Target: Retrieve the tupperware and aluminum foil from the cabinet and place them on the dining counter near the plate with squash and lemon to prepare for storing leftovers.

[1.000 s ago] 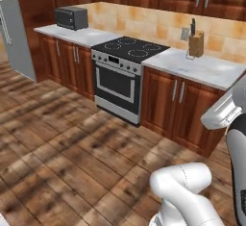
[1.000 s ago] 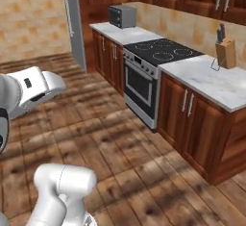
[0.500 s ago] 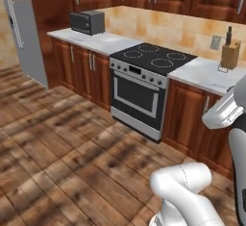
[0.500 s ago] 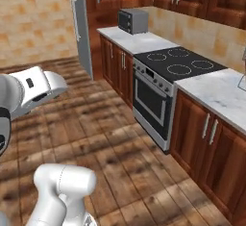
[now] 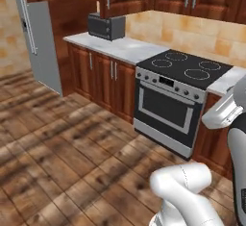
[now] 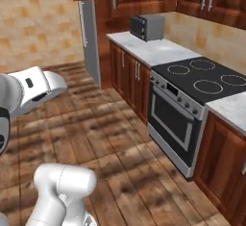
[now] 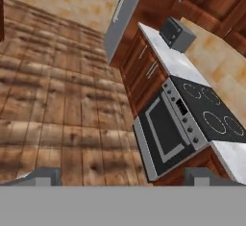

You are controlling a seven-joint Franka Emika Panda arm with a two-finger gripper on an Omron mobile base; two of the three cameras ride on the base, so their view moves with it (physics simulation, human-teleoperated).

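The open, empty gripper [image 7: 122,176] faces one stove [image 5: 185,71] with four burners, one microwave [image 5: 105,26] and one fridge [image 5: 41,42].

1. Wood plank floor [image 5: 57,148], brown, with darker patches
2. Reddish-brown lower cabinets [image 5: 103,78] under a marble worktop [image 5: 115,47]
3. Steel stove [image 5: 180,100] with black cooktop, set between cabinets
4. Dark microwave [image 5: 106,26] on the worktop
5. Grey fridge [image 5: 41,44] at the row's end
6. Tan tiled wall [image 6: 41,23] behind
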